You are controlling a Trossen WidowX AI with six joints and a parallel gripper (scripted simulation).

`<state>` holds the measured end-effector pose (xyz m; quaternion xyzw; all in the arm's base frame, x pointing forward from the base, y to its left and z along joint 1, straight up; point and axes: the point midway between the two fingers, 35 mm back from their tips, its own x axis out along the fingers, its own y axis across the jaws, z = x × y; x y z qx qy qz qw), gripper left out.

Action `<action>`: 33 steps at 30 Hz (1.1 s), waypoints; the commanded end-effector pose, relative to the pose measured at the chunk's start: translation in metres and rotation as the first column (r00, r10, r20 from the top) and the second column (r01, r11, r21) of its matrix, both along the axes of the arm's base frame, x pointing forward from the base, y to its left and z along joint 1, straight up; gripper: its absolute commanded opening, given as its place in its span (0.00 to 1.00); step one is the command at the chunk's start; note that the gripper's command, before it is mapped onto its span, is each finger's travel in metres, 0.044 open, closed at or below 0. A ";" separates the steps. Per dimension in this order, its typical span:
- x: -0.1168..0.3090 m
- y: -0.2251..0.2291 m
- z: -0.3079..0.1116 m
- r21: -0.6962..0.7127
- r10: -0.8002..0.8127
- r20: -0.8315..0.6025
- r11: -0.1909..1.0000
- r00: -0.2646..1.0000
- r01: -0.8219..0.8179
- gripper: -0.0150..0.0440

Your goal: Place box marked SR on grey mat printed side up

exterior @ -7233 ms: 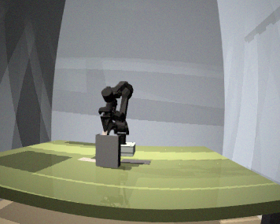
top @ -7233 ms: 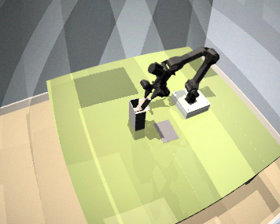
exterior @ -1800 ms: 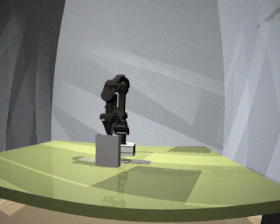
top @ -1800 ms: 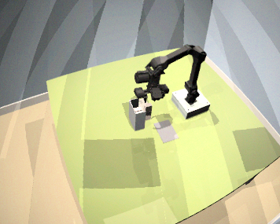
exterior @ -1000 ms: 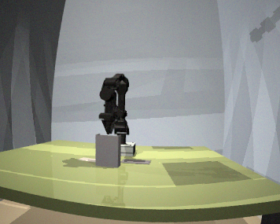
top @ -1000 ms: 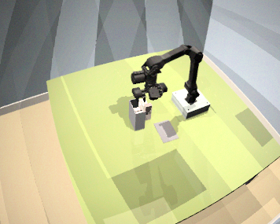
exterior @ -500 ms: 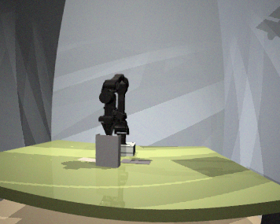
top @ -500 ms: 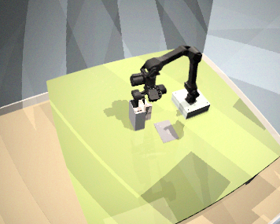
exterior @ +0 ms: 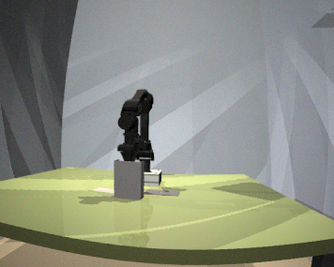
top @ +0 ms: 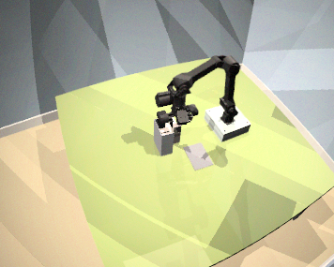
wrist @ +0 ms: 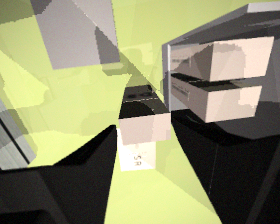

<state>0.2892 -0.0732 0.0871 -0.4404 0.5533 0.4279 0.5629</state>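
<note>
The top view has one green table (top: 144, 188) (exterior: 186, 226) (wrist: 65, 95) under one black arm (top: 202, 73) (exterior: 144, 115). One grey bin (top: 163, 143) (exterior: 129, 180) (wrist: 166, 75) stands beside and below the gripper (top: 171, 126) (exterior: 128, 159) (wrist: 144, 125). One grey mat (top: 199, 156) (exterior: 162, 193) (wrist: 77, 32) lies on the table, near the gripper, apart from the bin. Of three pale boxes, two (wrist: 242, 59) stand in the bin to one side of the gripper; one dark-sided box (wrist: 145, 129) is outside it, between the partly open fingers, contact unclear. One white panel marked SR (wrist: 137, 157) shows just past that box's end; whether they are joined cannot be told.
</note>
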 end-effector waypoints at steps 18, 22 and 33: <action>0.000 0.000 0.000 0.000 0.000 0.000 1.000 1.000 0.000 0.51; 0.000 0.000 0.001 0.000 0.000 0.000 1.000 1.000 0.000 0.51; -0.001 0.000 0.012 0.000 0.000 -0.001 1.000 1.000 0.000 0.51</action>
